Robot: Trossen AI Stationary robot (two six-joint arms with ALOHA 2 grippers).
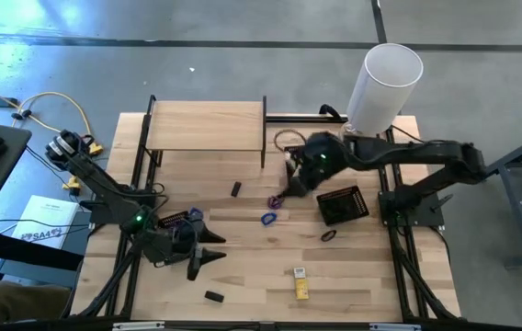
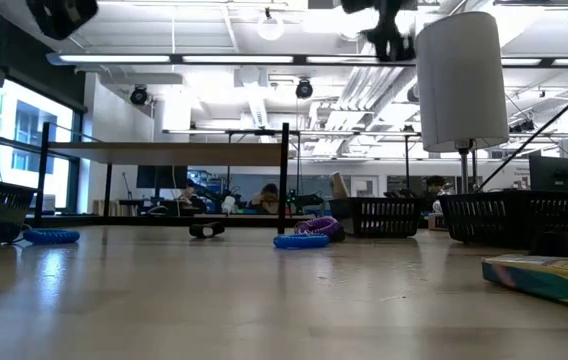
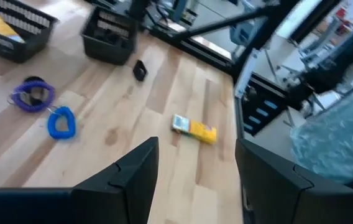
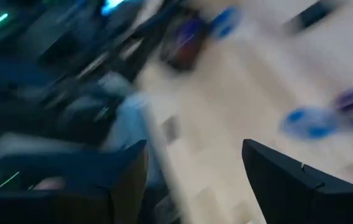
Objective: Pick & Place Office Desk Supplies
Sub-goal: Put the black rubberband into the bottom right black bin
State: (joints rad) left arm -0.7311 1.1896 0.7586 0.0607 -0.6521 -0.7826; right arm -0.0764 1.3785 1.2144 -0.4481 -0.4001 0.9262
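The supplies lie loose on the wooden table: a purple loop [image 1: 276,199], a blue loop [image 1: 268,219], a dark loop [image 1: 329,235], a black block [image 1: 236,188], a second black block [image 1: 212,296] and a yellow packet [image 1: 301,283]. My left gripper [image 1: 208,253] hovers open over the near left of the table. In its wrist view the yellow packet [image 3: 194,129], the blue loop [image 3: 61,122] and the purple loop [image 3: 33,96] lie ahead of it. My right gripper [image 1: 290,184] hangs open above the table, beside the purple loop, with nothing between its fingers [image 4: 276,168].
A black mesh tray [image 1: 342,205] sits right of centre, and another tray [image 1: 176,219] lies partly under my left arm. A tall white cylinder [image 1: 385,87] stands at the far right. A low wooden shelf [image 1: 206,124] spans the far left.
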